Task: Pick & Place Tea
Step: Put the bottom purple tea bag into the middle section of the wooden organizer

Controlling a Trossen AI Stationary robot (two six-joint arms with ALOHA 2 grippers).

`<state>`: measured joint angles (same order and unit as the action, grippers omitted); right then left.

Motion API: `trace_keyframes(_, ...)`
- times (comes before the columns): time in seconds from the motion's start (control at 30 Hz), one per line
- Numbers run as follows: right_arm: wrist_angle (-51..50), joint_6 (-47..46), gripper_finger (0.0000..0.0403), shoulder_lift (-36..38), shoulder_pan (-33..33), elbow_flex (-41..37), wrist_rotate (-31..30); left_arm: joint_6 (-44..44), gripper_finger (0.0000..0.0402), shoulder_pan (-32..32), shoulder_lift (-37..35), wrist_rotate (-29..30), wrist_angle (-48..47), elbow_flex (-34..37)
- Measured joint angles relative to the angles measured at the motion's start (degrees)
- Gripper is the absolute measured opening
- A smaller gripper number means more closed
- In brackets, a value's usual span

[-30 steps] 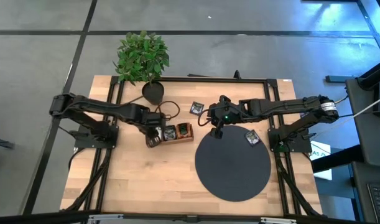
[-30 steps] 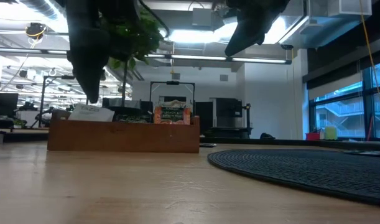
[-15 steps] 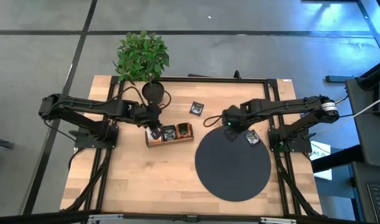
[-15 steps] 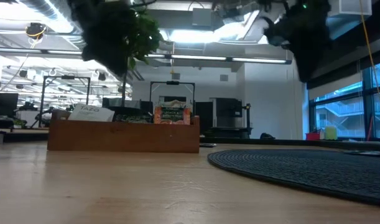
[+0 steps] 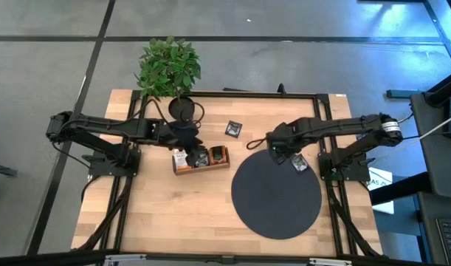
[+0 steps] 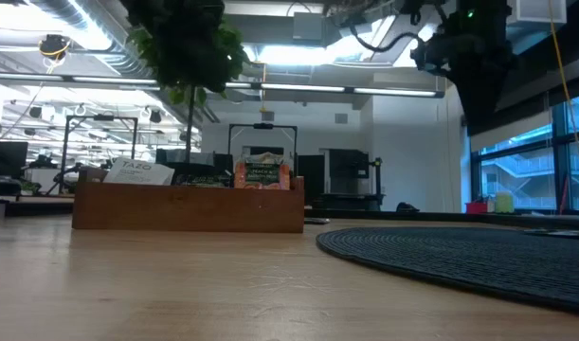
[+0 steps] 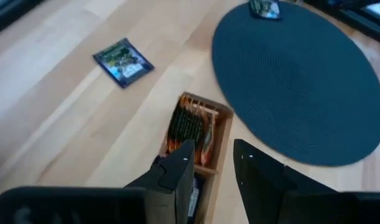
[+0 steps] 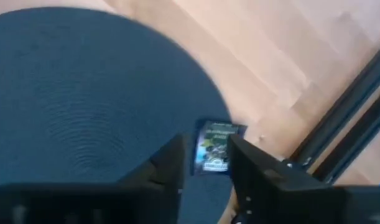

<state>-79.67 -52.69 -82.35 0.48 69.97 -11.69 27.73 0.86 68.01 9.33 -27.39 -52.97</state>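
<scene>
right fingers (image 8: pixel 205 163) parted above a dark tea sachet (image 8: pixel 216 147) on the black mat (image 8: pixel 84 99); left fingers (image 7: pixel 211 171) parted, empty, over the wooden tray (image 7: pixel 222 127).

Bright ceiling strip lights glare in the low view; right wrist view blurred.

So the right tool (image 5: pixel 282 154) has swung over from the middle of the surface to the back edge of the big round black woven mat (image 5: pixel 277 198), and it's now just beside the dark sachet (image 5: pixel 299 163) lying on that mat. The left tool (image 5: pixel 189 150) pulled back off the left end of the brown wooden three-compartment tray (image 5: pixel 210 165), went toward the plant pot (image 5: pixel 180 109), and now sits over the tray's back left part.
</scene>
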Motion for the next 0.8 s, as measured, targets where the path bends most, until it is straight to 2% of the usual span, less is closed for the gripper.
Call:
trace_keyframes(0.2,-1.11,8.01,0.0224,0.0,-3.67,0.0,-2.21,0.02,0.0105,0.0,0.02,-0.45,-1.23,0.06)
trace_keyframes(0.33,1.13,5.49,0.0259,0.0,-3.62,-0.02,-2.2,0.02,0.0105,0.0,0.02,-0.46,-1.19,0.06)
trace_keyframes(0.57,-0.33,8.67,0.0252,1.57,-8.71,-3.37,0.73,0.0,0.0109,0.37,0.02,-2.93,-1.32,0.08)
trace_keyframes(0.7,5.19,11.06,0.024,4.31,-12.38,-11.75,8.12,0.01,0.0106,0.37,0.02,-4.47,-1.36,0.08)
trace_keyframes(0.8,8.43,10.78,0.0231,5.71,-14.19,-18.54,9.84,0.0,0.0106,0.37,0.02,-4.54,-1.34,0.08)
